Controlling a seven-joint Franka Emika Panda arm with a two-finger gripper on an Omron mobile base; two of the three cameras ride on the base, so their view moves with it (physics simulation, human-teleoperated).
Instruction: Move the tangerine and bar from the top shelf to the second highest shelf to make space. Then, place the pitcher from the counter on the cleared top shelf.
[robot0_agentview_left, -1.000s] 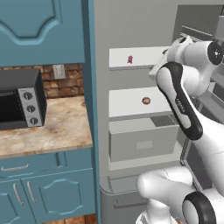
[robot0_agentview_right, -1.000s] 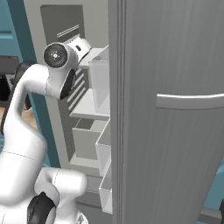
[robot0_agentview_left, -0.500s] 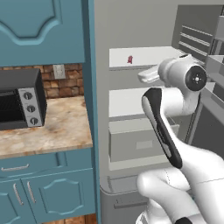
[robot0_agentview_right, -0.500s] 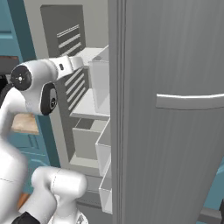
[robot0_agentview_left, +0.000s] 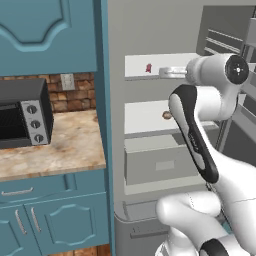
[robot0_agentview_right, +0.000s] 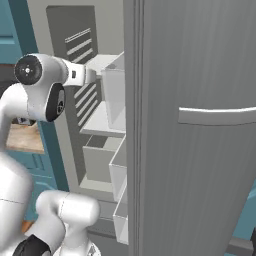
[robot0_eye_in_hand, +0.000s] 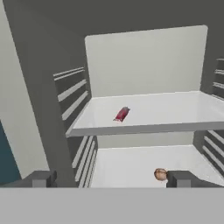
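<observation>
The bar (robot0_eye_in_hand: 122, 114) is a small red-pink wrapped stick lying on the left part of the white top shelf (robot0_eye_in_hand: 175, 109); it also appears at the shelf's left end as the bar (robot0_agentview_left: 148, 68). The tangerine (robot0_eye_in_hand: 160, 174) rests on the second highest shelf (robot0_eye_in_hand: 127, 166) below, also seen as the tangerine (robot0_agentview_left: 167, 115). My gripper (robot0_eye_in_hand: 111, 179) is open and empty, level with the top shelf's front edge and short of the bar. From the left base it is the gripper (robot0_agentview_left: 164, 73), just right of the bar. The pitcher is out of view.
The marbled counter (robot0_agentview_left: 60, 145) sits left of the fridge with a black toaster oven (robot0_agentview_left: 22, 112) on it. A fridge drawer (robot0_agentview_left: 160, 162) lies under the second shelf. The open grey fridge door (robot0_agentview_right: 200, 125) stands close on the right of my arm.
My hand has kept above the second shelf, where the tangerine stays, at about the height of the top shelf. The wrist swung right and up. The bar has not moved.
</observation>
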